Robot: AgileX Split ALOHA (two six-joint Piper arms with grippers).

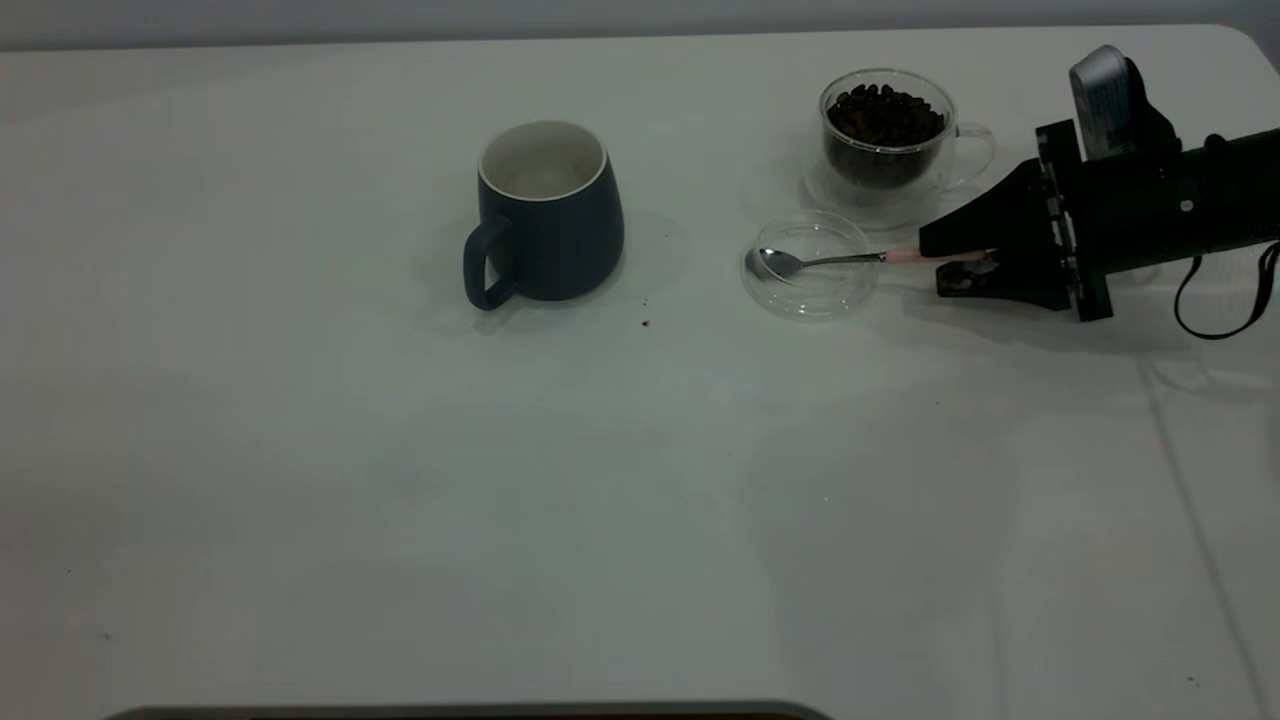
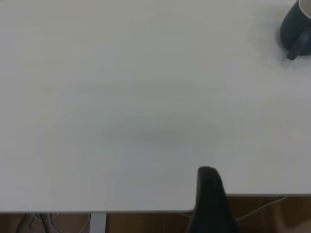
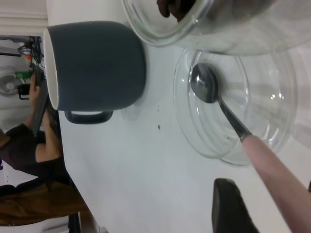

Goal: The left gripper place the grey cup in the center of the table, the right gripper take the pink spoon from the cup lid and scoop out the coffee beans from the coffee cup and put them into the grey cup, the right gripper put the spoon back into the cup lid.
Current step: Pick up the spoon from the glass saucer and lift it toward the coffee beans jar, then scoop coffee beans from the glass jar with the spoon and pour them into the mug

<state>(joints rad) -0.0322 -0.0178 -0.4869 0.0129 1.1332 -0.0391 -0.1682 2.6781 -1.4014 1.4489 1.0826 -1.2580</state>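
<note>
Grey cup (image 1: pixel 548 212) stands upright mid-table (image 1: pixel 400 500), handle to the left. Right of it the spoon (image 1: pixel 860 259) lies with its bowl in the lid (image 1: pixel 810 266); the right gripper (image 1: pixel 958 262) straddles the pink handle, whether it pinches it I cannot tell. Behind, the coffee cup (image 1: pixel 887 135) holds beans (image 1: pixel 886 112).

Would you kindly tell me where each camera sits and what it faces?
Exterior: high, facing away from the rig, over the table; right pincer at the pink spoon.
Left wrist: at the table's edge; own fingertip shows.
Right wrist: low, along the spoon toward the cup lid.
All share the grey cup.
</note>
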